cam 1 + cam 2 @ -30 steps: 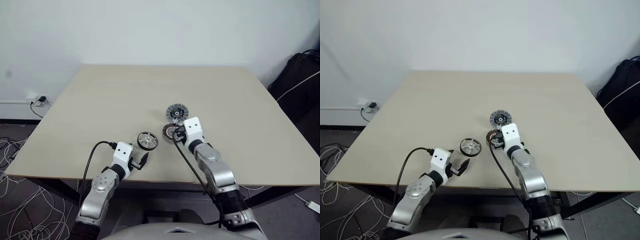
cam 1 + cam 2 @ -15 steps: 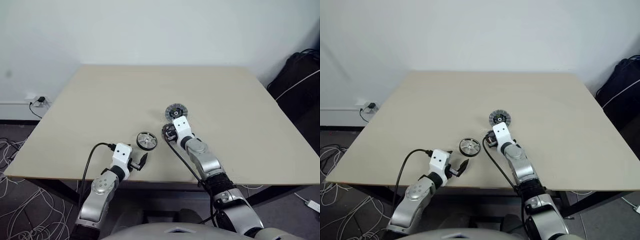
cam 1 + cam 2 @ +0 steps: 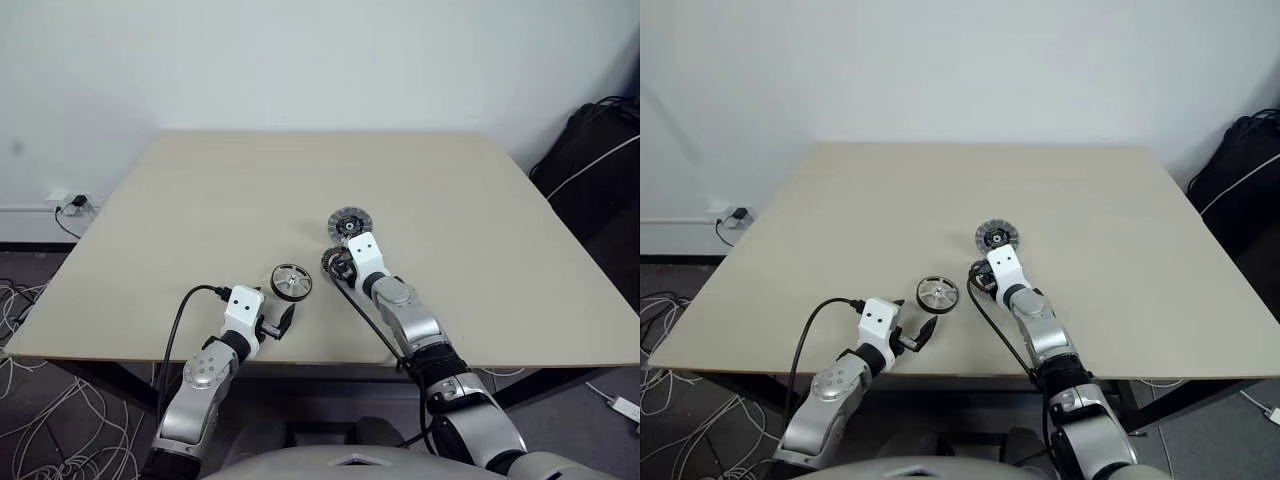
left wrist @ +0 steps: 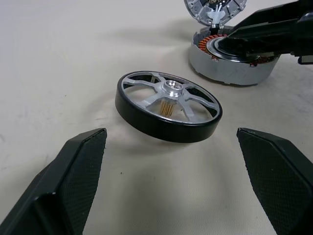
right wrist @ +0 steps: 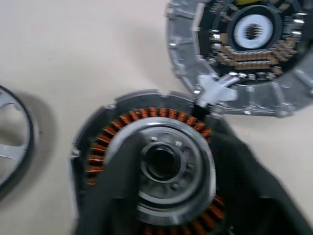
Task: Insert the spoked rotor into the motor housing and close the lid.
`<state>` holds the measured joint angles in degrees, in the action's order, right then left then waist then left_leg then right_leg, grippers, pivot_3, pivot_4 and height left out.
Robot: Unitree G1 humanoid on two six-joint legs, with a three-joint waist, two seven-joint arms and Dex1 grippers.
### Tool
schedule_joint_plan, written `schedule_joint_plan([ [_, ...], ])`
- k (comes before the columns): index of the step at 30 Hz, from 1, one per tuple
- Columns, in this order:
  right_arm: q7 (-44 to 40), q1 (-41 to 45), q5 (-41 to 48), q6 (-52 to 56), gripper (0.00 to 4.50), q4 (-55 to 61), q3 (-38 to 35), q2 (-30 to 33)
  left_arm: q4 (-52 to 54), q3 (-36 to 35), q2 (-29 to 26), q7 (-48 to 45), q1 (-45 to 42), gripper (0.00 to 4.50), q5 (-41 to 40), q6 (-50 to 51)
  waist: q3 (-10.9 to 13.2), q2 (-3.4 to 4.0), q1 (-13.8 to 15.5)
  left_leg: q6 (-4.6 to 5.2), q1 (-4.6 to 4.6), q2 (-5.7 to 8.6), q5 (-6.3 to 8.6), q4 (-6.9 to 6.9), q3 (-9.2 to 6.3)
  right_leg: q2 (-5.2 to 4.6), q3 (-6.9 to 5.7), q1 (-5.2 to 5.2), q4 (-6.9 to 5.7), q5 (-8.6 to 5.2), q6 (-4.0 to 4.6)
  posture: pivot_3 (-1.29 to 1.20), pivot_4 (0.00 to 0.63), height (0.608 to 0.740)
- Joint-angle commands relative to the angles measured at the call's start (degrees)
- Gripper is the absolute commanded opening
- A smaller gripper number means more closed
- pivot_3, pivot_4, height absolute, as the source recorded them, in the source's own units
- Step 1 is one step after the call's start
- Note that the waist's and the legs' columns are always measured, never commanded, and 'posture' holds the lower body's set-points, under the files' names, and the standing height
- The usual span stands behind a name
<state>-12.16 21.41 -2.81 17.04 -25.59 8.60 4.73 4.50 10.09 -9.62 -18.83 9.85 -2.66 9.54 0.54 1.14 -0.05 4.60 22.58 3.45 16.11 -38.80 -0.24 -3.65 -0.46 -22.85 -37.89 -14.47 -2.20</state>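
Spoked rotor (image 4: 168,106) between spread left fingers (image 4: 68,176).

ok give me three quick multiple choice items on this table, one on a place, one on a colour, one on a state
1. Where does the spoked rotor lie?
A. inside the motor housing
B. on the table, apart from the housing
C. in the left hand

2. What colour are the windings of the motor housing?
A. copper
B. blue
C. white

3. How is the left hand?
A. shut on the rotor
B. shut on the lid
C. open, holding nothing

Key: B, bare table shows all round it; A, an orange-brown ring; C, fingers spread either side.
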Motion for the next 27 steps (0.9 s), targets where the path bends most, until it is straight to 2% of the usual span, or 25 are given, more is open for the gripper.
schedule_joint_plan([
  [1,-1.68,-0.86,1.75,0.79,3.26,7.4,-0.64,-0.32,2.12,-0.12,-0.03,-0.11,-0.73,4.5,-0.08,-1.11,0.0,0.01,-0.08,0.0,0.01,0.0,0.0,0.01,0.0,0.0,0.0,-0.01,0.0,0.0,0.0,0.0,0.0,0.74],
  [4,-1.98,-1.31,3.05,1.97,3.26,11.62,-1.26,-0.96,2.07,0.02,-0.11,-0.27,-0.77,4.5,-0.06,-1.0,0.01,0.02,-0.28,0.0,0.01,0.0,0.0,0.04,0.0,-0.01,0.02,-0.04,0.0,0.0,-0.01,0.0,0.0,0.74],
  [14,2.19,1.14,-1.4,5.19,0.02,9.21,1.44,-1.95,2.04,0.27,-0.07,-0.52,-0.92,4.5,0.07,-0.98,0.01,0.01,-0.48,-0.01,0.01,0.0,0.0,0.06,0.0,-0.01,0.02,-0.05,0.0,0.01,-0.01,0.0,0.0,0.74],
  [27,3.08,4.88,-2.35,4.17,0.01,0.07,0.97,-2.65,3.06,-0.1,-0.16,0.15,0.15,4.5,0.07,-0.93,0.01,0.01,-0.59,-0.1,-0.01,0.01,-0.06,0.17,0.0,0.01,0.02,-0.09,-0.01,0.02,0.02,0.0,0.0,0.74],
])
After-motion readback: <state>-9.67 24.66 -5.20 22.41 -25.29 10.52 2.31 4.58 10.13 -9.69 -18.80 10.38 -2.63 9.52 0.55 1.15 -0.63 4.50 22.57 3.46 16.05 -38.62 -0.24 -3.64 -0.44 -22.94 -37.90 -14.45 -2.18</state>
